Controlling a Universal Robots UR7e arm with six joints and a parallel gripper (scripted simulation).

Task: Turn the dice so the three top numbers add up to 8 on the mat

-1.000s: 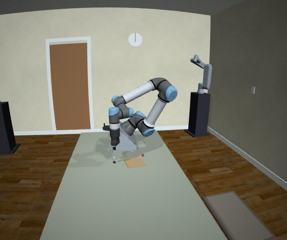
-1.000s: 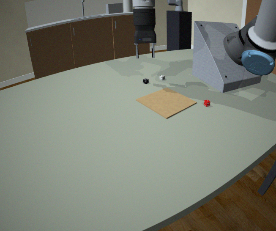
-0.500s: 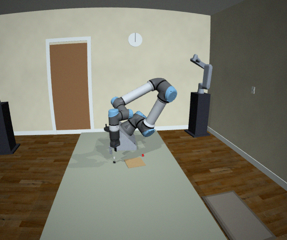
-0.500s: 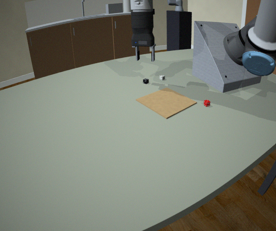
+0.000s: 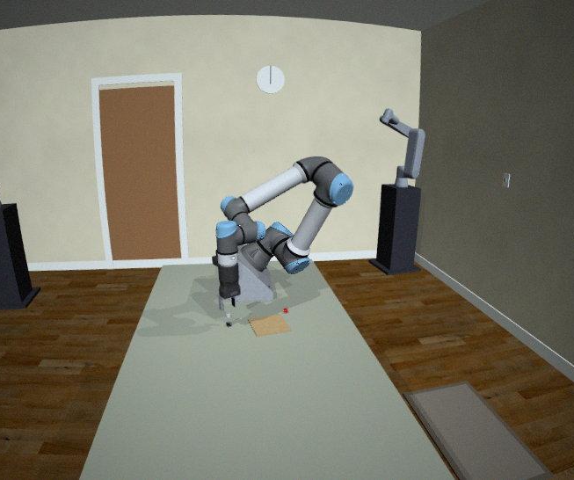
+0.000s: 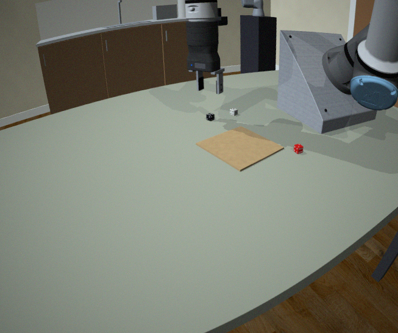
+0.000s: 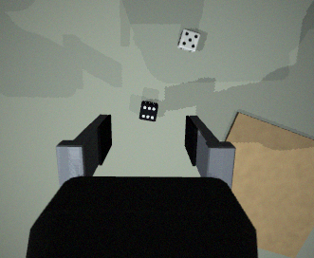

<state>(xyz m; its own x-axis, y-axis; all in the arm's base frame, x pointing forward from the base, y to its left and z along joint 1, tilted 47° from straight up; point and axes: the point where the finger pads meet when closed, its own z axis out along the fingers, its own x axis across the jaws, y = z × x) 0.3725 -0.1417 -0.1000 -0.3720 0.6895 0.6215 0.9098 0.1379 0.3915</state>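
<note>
Open gripper above the table, all three dice off the mat

We see the long grey-green table [image 5: 256, 397] [image 6: 156, 214] [image 7: 27, 128] as the biggest thing; our arm [image 5: 272, 186] [image 6: 389, 32] bends over its far end in the top view; the slanted metal stand [image 5: 256, 289] [image 6: 299, 82] rises from the tabletop under it. The flat tan mat [image 5: 270, 325] [image 6: 240, 148] [image 7: 279, 190] lies on the table; our gripper [image 5: 227, 303] [image 6: 209, 91] [image 7: 148, 130] hangs above the tabletop, its two fingers wide apart with nothing between them. Smallest are the dice, all on the table: the red die [image 5: 285, 310] [image 6: 298, 148] sits just beside one mat corner, its top number too small for us to tell; the black die [image 5: 228, 324] [image 6: 209, 116] [image 7: 148, 111] shows six on top; the white die [image 5: 228, 315] [image 6: 233, 111] [image 7: 189, 40] shows five, near the black one but apart from it.
</note>
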